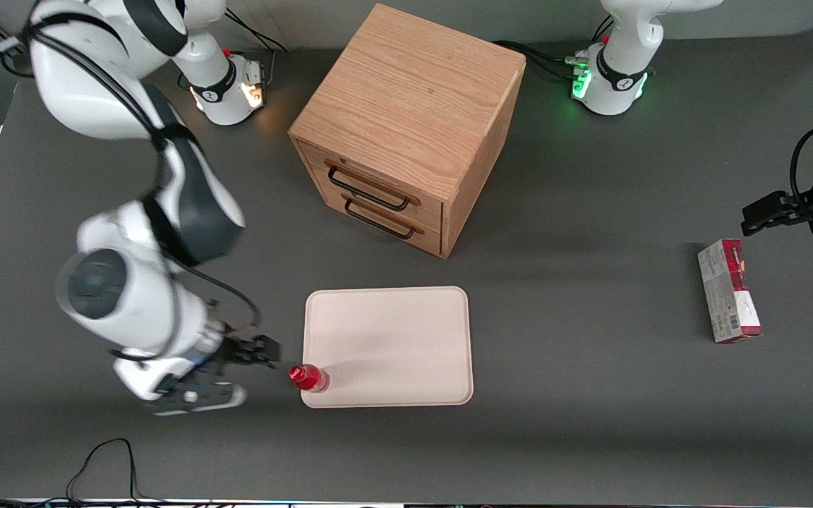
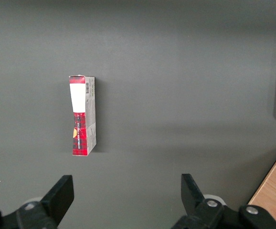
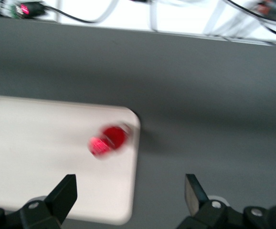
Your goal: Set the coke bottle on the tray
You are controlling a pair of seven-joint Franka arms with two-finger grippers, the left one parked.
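The small red coke bottle (image 1: 308, 377) stands upright on the cream-pink tray (image 1: 392, 339), at the tray's corner nearest the front camera and toward the working arm's end. It also shows in the right wrist view (image 3: 110, 139), standing on the tray (image 3: 42, 157) near a rounded corner. My right gripper (image 1: 265, 353) is open and empty, just beside the bottle, off the tray and apart from it. In the wrist view the gripper (image 3: 131, 195) has its fingers spread wide with the tray's corner between them.
A wooden drawer cabinet (image 1: 406, 120) with two handles stands farther from the front camera than the tray. A red-and-grey carton (image 1: 729, 291) lies toward the parked arm's end of the table; it also shows in the left wrist view (image 2: 82, 116).
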